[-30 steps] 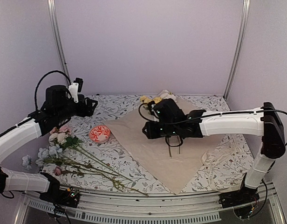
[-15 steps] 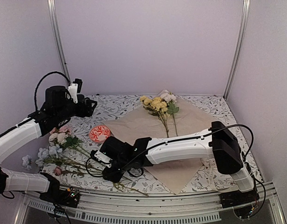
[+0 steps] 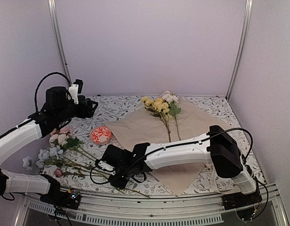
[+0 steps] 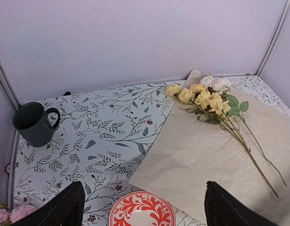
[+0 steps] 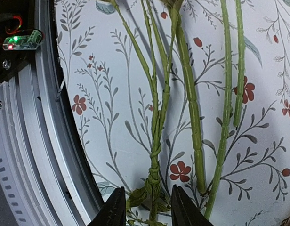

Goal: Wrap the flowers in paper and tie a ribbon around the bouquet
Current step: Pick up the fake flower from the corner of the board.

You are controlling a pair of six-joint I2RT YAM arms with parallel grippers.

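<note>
Top view: right claw [image 3: 117,173] stretched across tabletop [image 3: 119,106] to stem ends of loose flowers [image 3: 65,149], left of peach paper [image 3: 145,134]. Likely fetching more to join yellow blooms [image 3: 157,104] lying on sheet. Left claw [image 3: 90,107] raised, clear of work.

Left wrist: left claw [image 4: 142,207] fingers wide apart, empty, over red-and-white dish [image 4: 141,213].

Right wrist: right claw [image 5: 147,212] fingers apart, straddling green stems [image 5: 157,141], not yet clamped.

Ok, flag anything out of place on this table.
A yellow-and-white bunch lies on the paper, but the pink and blue flowers lie off it on the tablecloth, stems toward the near rail. The paper sits diagonally. Nothing looks spilled or broken.
</note>
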